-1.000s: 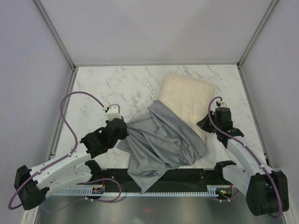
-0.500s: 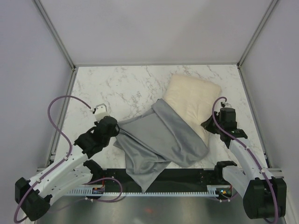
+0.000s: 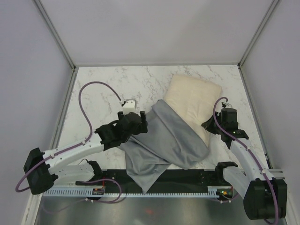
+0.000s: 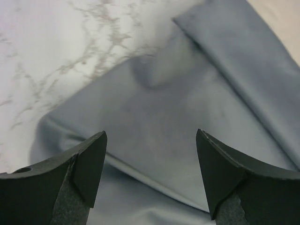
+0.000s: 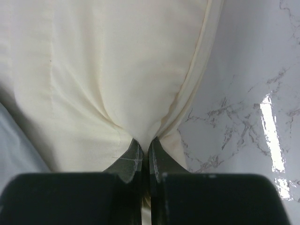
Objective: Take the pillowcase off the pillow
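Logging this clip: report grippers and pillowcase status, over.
Left gripper open above grey pillowcase, holding nothing. Right gripper shut on pillow edge. Pillow's far end bare, rest inside the case. No obstruction seen.

Bright, even light from overhead, soft faint shadows beside the case (image 3: 164,140), top view sharp, white glare streak on the table (image 5: 271,126) in the right wrist view, pillow (image 5: 93,70) slightly washed out, left wrist view soft and slightly blurred, fingers (image 4: 89,164) dark with little detail.

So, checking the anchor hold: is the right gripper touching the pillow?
Touching. The right wrist view shows the right gripper shut on a pinched fold of the pillow.
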`<state>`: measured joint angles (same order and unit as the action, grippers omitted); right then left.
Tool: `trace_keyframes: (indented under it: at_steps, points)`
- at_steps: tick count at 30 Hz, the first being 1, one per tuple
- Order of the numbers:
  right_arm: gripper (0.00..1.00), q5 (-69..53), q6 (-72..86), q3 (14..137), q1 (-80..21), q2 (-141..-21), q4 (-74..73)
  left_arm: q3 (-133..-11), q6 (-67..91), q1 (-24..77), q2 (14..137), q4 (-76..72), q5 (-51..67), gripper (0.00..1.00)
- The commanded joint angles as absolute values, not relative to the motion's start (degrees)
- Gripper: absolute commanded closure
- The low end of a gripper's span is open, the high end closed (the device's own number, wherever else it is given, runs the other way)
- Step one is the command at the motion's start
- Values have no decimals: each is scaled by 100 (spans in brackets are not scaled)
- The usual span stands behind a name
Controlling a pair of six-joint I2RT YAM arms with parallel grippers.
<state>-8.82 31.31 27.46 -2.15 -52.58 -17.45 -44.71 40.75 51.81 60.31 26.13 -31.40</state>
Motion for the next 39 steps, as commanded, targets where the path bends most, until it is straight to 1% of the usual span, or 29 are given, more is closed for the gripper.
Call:
trace_keyframes:
  at_steps: [1,2,3,5,6,8,9,10,11,13,14,16,17,20,22,26,31,39]
  points:
    - [100,-1002,3111,2830,-176,-5247,-1424,-4632,3946,5712,6564,1654,-2981,16]
    - [100,-1002,3111,2821,-184,-5256,-1406,-4588,3946,5800,6861,1435,-2605,16]
    - [100,-1019,3111,2813,-185,-5256,-1398,-4518,3946,5818,7038,815,-2375,16]
    - [100,-1054,3120,2812,-185,-5247,-1406,-4395,4069,5845,7355,406,-1945,16]
    - [100,-1072,3103,2804,-185,-5221,-1406,-4421,4104,5871,7670,265,-1899,16]
    - [100,-1090,3111,2795,-193,-5177,-1415,-4517,4113,6037,7918,185,-1907,16]
    - [100,-1081,3103,2786,-185,-5159,-1415,-4561,4096,6082,8084,158,-1916,18]
    - [100,-1072,3103,2769,-185,-5150,-1415,-4640,4026,6117,8147,167,-1916,22]
    - [100,-1072,3094,2769,-185,-5159,-1415,-4658,4017,6169,8191,167,-1916,43]
    - [100,-1063,3103,2751,-193,-5177,-1415,-4658,4017,6170,8200,167,-1899,61]
    - [100,-1072,3094,2742,-185,-5194,-1415,-4650,4017,6170,8183,184,-1925,73]
    - [100,-1002,3102,2725,-185,-5186,-1415,-4606,4043,6170,8095,333,-2003,81]
    - [100,-976,3094,2733,-185,-5186,-1432,-4588,4052,6179,8060,412,-2100,87]
    - [100,-879,3094,2742,-185,-5168,-1433,-4456,4122,6170,7824,772,-2380,90]
    - [100,-853,3094,2751,-185,-5185,-1424,-4281,4192,6170,7630,975,-2548,91]
    - [100,-826,3102,2760,-185,-5229,-1433,-3929,4289,6126,6841,1344,-2865,92]
    - [100,-826,3094,2760,-185,-5238,-1433,-3639,4289,6038,6171,1652,-3041,92]
    - [100,-826,3085,2786,-185,-5177,-1520,-3534,4254,5669,5626,2434,-3489,92]
